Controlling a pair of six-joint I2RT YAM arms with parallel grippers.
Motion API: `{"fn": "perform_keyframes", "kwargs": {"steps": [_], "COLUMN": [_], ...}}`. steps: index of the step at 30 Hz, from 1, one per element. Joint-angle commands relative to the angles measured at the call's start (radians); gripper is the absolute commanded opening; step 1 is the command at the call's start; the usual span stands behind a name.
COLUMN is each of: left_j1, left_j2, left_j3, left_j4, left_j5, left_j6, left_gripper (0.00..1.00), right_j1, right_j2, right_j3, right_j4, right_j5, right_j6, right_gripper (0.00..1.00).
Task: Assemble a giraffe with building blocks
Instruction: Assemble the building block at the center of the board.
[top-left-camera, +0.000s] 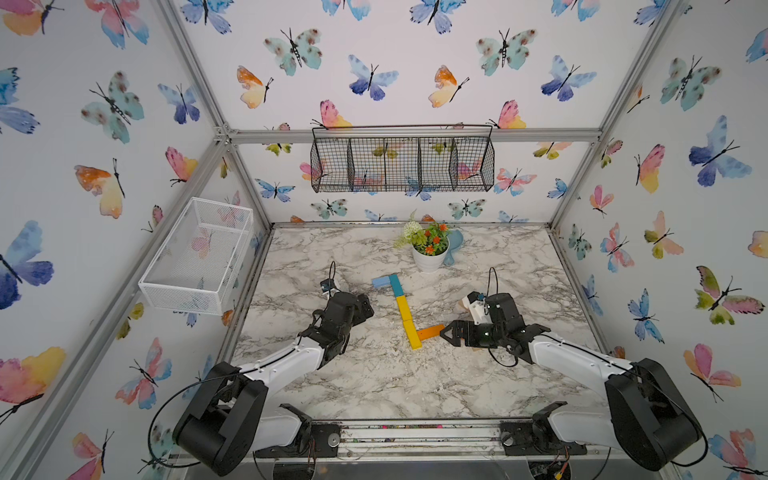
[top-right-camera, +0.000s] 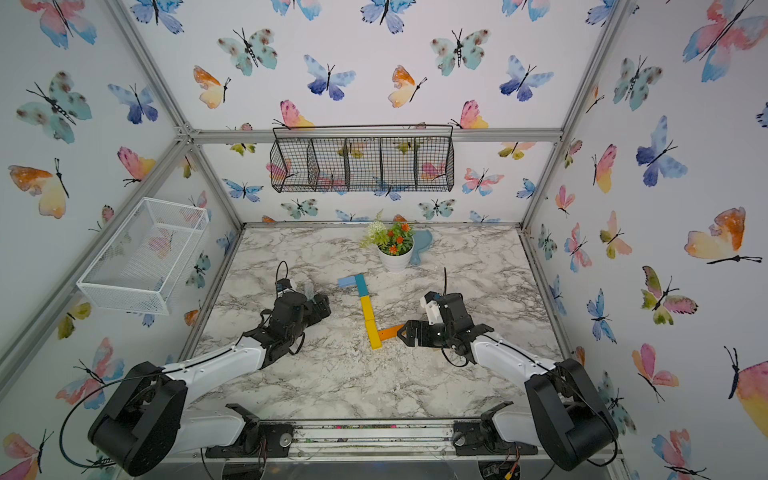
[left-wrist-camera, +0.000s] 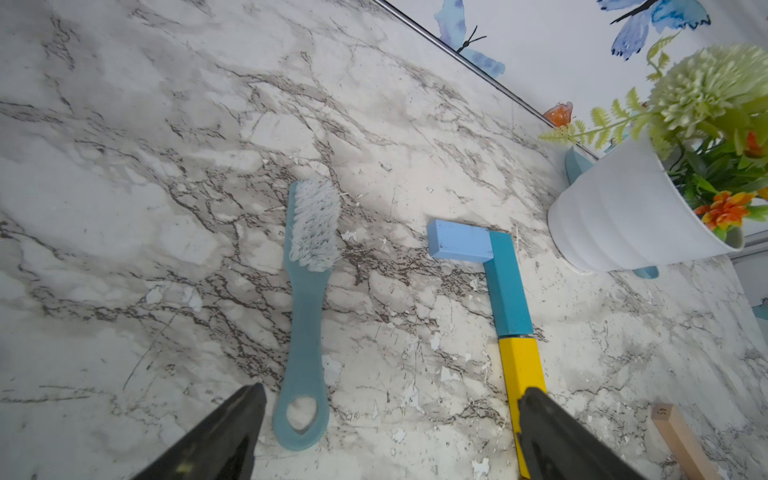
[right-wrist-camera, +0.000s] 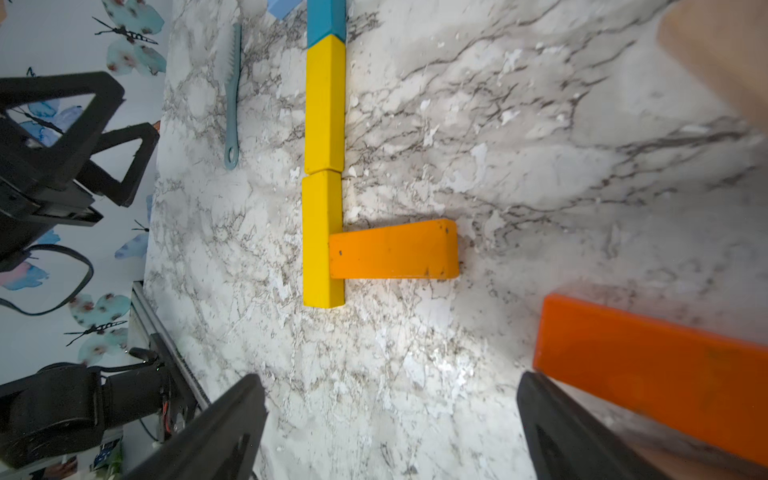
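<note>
right gripper spread wide, empty, near the giraffe's orange bar; left gripper spread wide, empty | spare orange block beside right finger: likely light, rigid, smooth-painted, best pinched across long sides mid-length | giraffe half-built, flat, mid-table | marble table level, flecked with chips | flower pot and butterfly walls behind
</note>
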Motion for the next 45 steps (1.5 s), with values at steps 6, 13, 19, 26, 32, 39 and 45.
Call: {"fn": "perform_keyframes", "kwargs": {"steps": [6,13,19,26,32,39,45], "left_j1": [-0.001,-0.002,-0.002,-0.001,-0.002,-0.001,0.0], "left_j2": [-0.053,-0.068,-0.067,-0.064,-0.056,-0.061,-0.059], "left_j3": [-0.022,-0.027,-0.023,-0.021,-0.016,-0.018,-0.019], "left_j4": [-0.008,-0.004,-0.01,-0.007,-0.009,-0.003,0.0], "left_j5": [-0.055,-0.055,-0.05,-0.044,-0.038,-0.03,-0.026], "left_j6": [0.024,0.027,0.033,0.036,0.041,0.042,0.045], "left_gripper": [0.98,0.98,0.98,0.98,0.98,0.98,0.98], "right_j1": [0.003,-0.002,-0.004,-0.003,-0.003,-0.011,-0.072], "right_j2": [0.078,0.079,0.134,0.158,0.134,0.08,0.145], "right_j3": [0.044,0.054,0.082,0.1,0.114,0.19,0.233], "right_j4": [-0.157,-0.198,-0.203,-0.129,-0.116,-0.246,-0.23], "right_j5": [0.153,0.319,0.391,0.279,0.257,0.42,0.437], "right_j6": [-0.012,0.004,0.036,0.051,0.072,-0.001,-0.066], "right_gripper": [1.0,1.0,1.0,1.0,1.0,1.0,1.0]}}
